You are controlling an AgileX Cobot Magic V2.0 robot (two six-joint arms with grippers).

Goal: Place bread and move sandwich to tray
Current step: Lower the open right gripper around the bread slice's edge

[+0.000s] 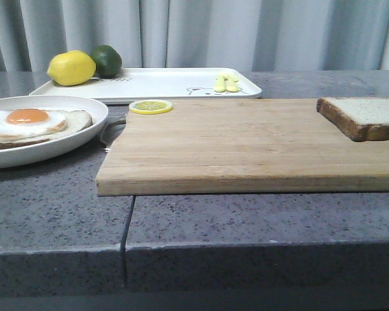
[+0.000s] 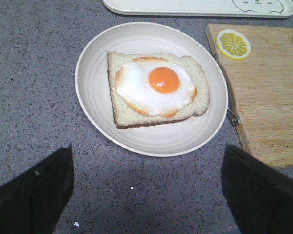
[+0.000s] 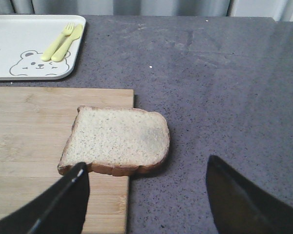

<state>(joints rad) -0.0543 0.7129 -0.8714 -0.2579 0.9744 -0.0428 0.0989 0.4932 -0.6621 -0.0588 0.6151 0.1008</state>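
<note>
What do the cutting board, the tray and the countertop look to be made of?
Cutting board: pale wood, possibly bamboo, matte, with visible grain lines and joined strips.
Tray: smooth white, probably plastic or melamine, slight sheen, rounded corners and a printed bear outline.
Countertop: grey speckled stone or a stone-look composite, faintly glossy, with a seam running through it in the front view.

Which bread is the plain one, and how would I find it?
Start at the big wooden board in the middle of the table. The bread lies at its far right end, hanging partly over the edge. Unlike the slice on the round plate, it has no fried egg on top.
</note>
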